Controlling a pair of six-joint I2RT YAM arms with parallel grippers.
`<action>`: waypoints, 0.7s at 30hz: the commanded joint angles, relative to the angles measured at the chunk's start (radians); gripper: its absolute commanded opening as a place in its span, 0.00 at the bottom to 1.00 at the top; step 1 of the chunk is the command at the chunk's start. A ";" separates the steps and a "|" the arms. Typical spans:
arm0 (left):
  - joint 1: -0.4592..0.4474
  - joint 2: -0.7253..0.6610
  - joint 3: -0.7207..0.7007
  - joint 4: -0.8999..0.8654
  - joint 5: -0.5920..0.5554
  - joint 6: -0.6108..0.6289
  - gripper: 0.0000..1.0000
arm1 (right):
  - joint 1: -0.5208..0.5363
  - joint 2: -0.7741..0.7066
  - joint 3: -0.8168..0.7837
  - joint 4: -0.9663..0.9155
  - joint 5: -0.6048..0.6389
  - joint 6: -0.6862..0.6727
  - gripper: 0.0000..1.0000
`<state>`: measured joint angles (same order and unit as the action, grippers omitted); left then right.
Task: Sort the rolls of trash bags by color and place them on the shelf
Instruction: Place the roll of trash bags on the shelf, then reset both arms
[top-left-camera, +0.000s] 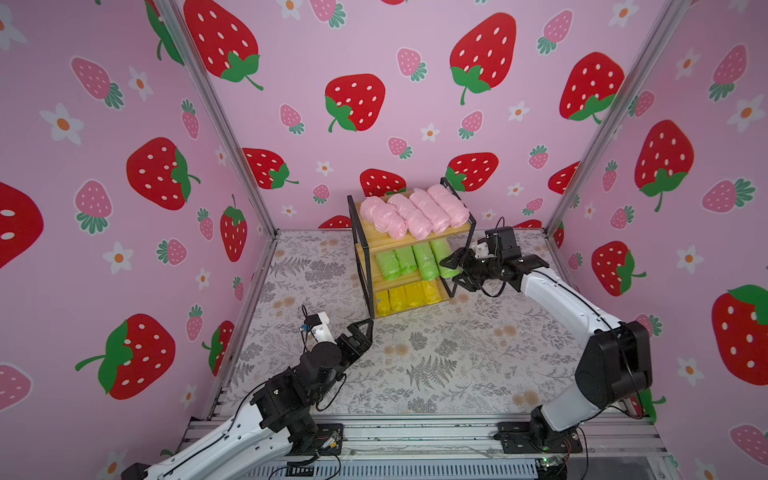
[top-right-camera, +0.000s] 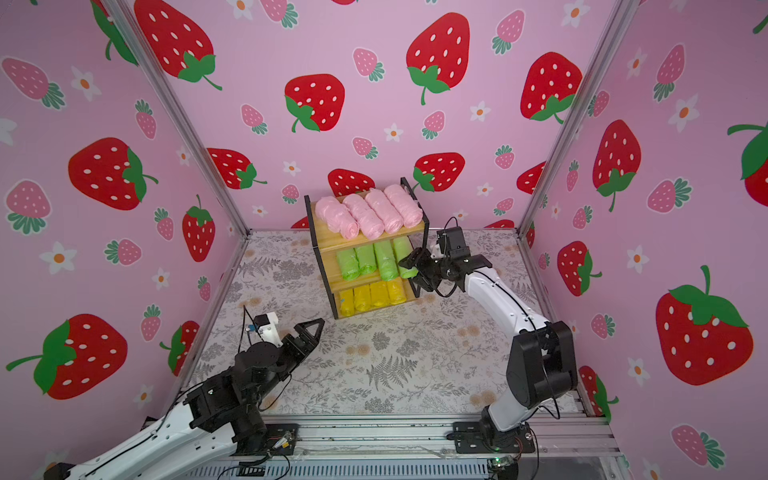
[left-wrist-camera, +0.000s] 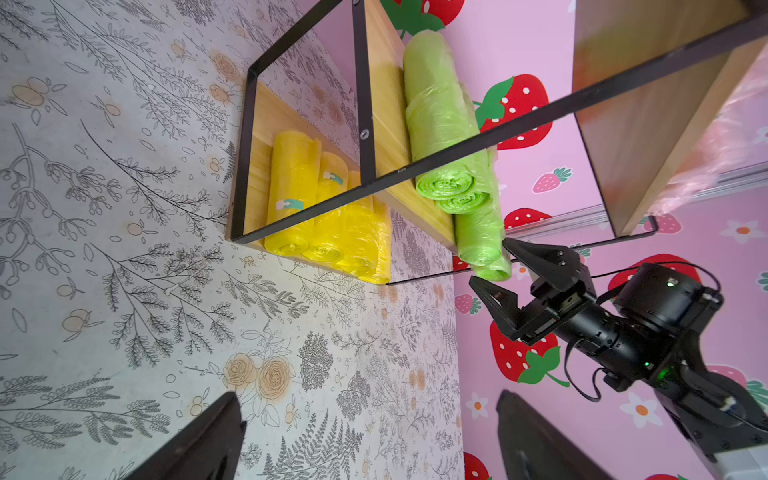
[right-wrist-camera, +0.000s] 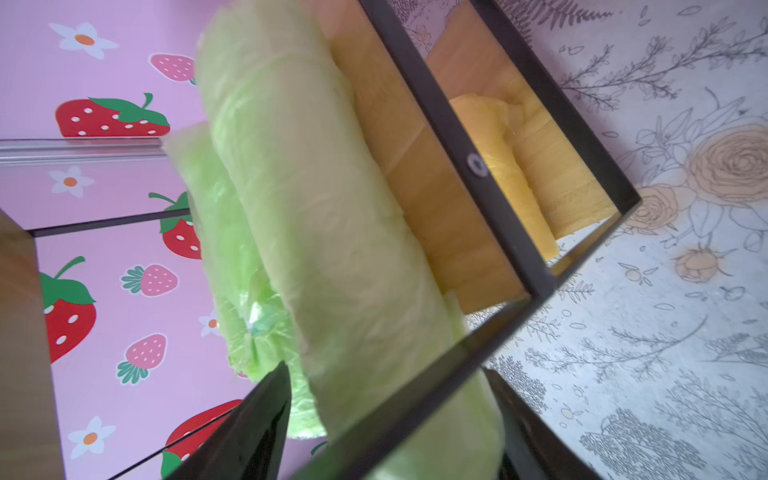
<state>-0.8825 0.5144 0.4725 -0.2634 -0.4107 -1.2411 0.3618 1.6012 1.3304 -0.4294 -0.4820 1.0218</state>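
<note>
The shelf (top-left-camera: 356, 249) stands at the back of the table. Pink rolls (top-left-camera: 411, 212) fill its top board, green rolls (top-left-camera: 409, 259) the middle, yellow rolls (top-left-camera: 409, 295) the bottom. My right gripper (top-left-camera: 449, 279) is at the shelf's right end, open, its jaws straddling the front end of the rightmost green roll (top-left-camera: 442, 253), which rests on the middle board. The right wrist view shows that roll (right-wrist-camera: 332, 249) between the spread fingers, behind a black frame bar. My left gripper (top-left-camera: 361, 328) hovers open and empty over the table near the shelf's front left foot.
A floral mat (top-left-camera: 436, 357) covers the table in front of the shelf. Strawberry-print walls close in the left, back and right sides. A metal rail (top-left-camera: 415, 432) with both arm bases runs along the near edge.
</note>
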 joint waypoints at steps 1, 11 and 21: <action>-0.001 0.028 0.065 -0.022 -0.003 0.059 0.99 | -0.013 -0.042 0.020 -0.079 -0.009 -0.056 0.77; 0.030 0.096 0.196 -0.163 0.006 0.245 1.00 | -0.048 -0.149 -0.046 -0.174 -0.043 -0.190 1.00; 0.206 -0.092 0.128 -0.185 -0.260 0.430 1.00 | -0.092 -0.470 -0.211 -0.146 0.164 -0.573 0.99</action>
<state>-0.7177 0.4675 0.6342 -0.4660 -0.5415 -0.9234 0.2741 1.2530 1.1610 -0.6003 -0.4519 0.6411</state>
